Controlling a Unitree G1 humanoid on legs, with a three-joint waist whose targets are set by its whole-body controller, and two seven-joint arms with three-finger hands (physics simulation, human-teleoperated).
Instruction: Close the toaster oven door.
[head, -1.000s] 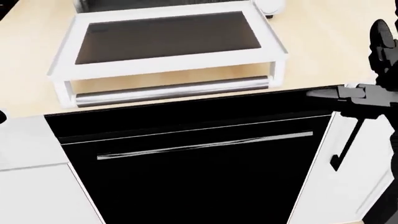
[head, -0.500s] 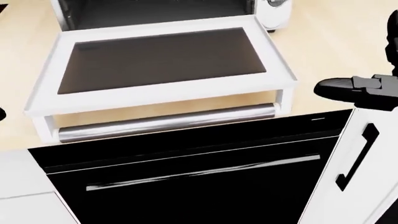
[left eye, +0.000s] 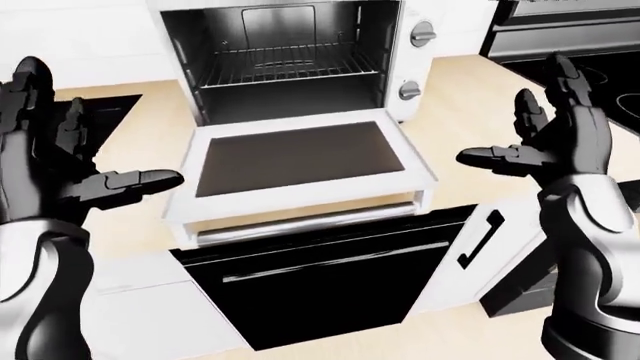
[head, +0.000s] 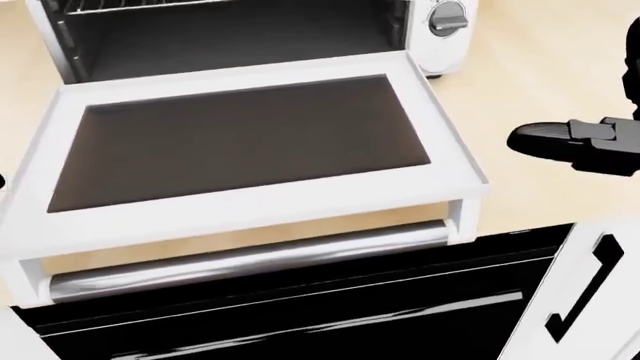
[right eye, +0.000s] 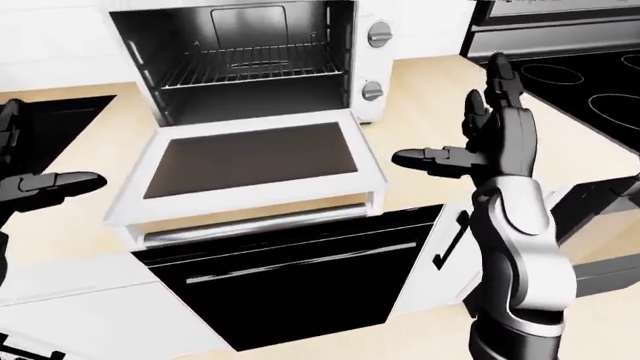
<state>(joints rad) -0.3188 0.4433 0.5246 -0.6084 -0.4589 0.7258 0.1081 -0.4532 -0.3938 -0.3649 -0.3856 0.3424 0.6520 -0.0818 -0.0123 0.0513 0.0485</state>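
One toaster oven (left eye: 290, 60) sits on the wooden counter (left eye: 130, 225), and its door (left eye: 295, 169) is hanging all the way down flat, dark glass panel facing up, with the shiny bar handle (left eye: 310, 223) tucked under the outer edge just above the counter's lip. Inside the oven there's one wire rack (left eye: 285, 64), and I count two round knobs (left eye: 423, 33) stacked on the oven's right side panel. No readable brand or lettering on it anywhere, too blurry if there is any. Two hands: the left hand (left eye: 60, 161) hovers off the left side of the door, fingers spread and gripping nothing, and the right hand (left eye: 555, 142) is off the right side of the door, also splayed wide and empty, not touching the door. Directly below the oven door is one black dishwasher (left eye: 330, 285) with a long thin bar, and right of it a white cabinet door (left eye: 500, 255) with one black handle (left eye: 480, 238). The eye views show both hands and the stove (right eye: 585, 86) to the right of the oven, with three burner rings visible; the head view shows the door up close, some of the oven's inside, one knob, the dishwasher and white cabinet door below, and part of the right hand.
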